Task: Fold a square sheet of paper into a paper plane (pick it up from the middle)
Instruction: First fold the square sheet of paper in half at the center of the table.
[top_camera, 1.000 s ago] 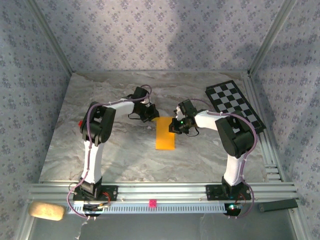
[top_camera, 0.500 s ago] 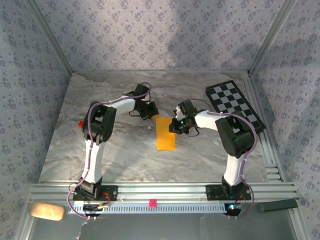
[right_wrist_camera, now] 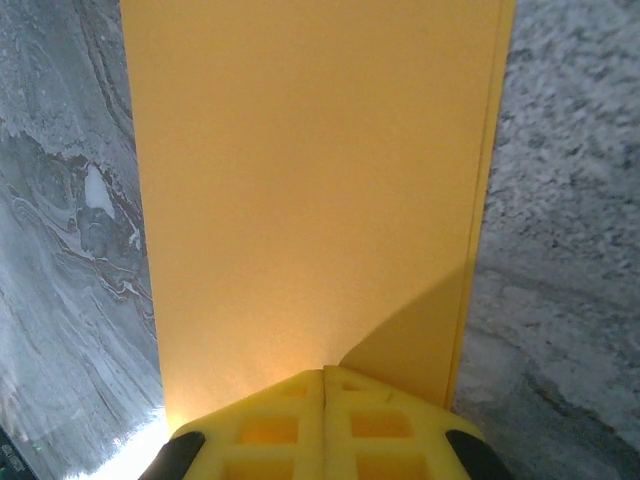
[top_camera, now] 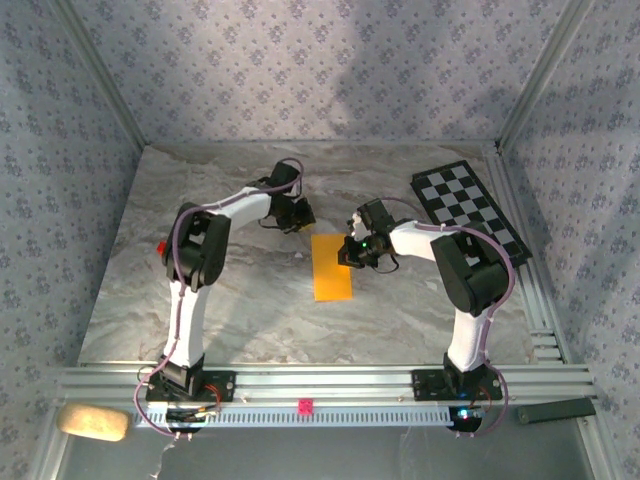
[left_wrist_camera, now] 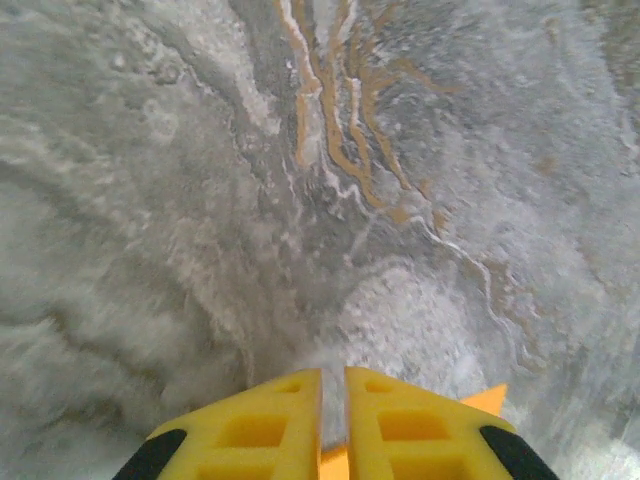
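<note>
Marble table (top_camera: pixel 200 310) is your work surface. The checkered board (top_camera: pixel 468 210) sits far right, well apart from the job. The square sheet of paper (top_camera: pixel 332 267) lies flat mid-table between the two arms and reads as a tall rectangle. The right wrist view shows a second layer's edge along one long side, so you're likely at the half-fold stage, with the plane far from done. Treat the sheet as light, thin, floppy and slick on marble: it'll slide if pushed sideways and crumple if pinched hard. Pin it with one tip and lift a free corner or edge with the other; for carrying, take it mid-sheet as the task says. The right gripper (top_camera: pixel 349 252) is closed, pads together, tip over the sheet's right edge; can't tell if it's pressing or just above. The left gripper (top_camera: pixel 301 216) is over bare marble just past the far-left corner, pads nearly together with a thin slit and nothing in them, so can't call it open or closed. No bins or trays in play. A small red item (top_camera: pixel 160 246) sits at left, well apart.
</note>
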Controlling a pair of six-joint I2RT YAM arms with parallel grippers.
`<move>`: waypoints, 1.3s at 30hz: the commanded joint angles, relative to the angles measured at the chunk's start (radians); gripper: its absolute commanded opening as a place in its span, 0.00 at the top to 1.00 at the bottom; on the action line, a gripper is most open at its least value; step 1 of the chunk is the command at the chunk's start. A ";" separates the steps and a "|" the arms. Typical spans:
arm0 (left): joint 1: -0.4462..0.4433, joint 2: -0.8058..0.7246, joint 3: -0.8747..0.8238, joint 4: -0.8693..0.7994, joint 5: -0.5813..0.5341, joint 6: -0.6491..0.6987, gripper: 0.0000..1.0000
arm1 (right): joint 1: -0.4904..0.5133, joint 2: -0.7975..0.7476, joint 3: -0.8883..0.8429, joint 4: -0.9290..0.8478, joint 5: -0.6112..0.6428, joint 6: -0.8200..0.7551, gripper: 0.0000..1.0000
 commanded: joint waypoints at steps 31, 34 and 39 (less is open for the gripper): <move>-0.173 -0.299 -0.716 0.348 0.334 0.004 0.85 | -0.012 0.051 -0.070 -0.209 0.130 0.014 1.00; -0.179 -0.344 -0.741 0.314 0.325 0.042 0.85 | -0.011 0.052 -0.069 -0.207 0.130 0.014 1.00; -0.189 -0.419 -0.741 0.219 0.293 0.104 0.84 | -0.009 0.052 -0.068 -0.203 0.126 0.017 1.00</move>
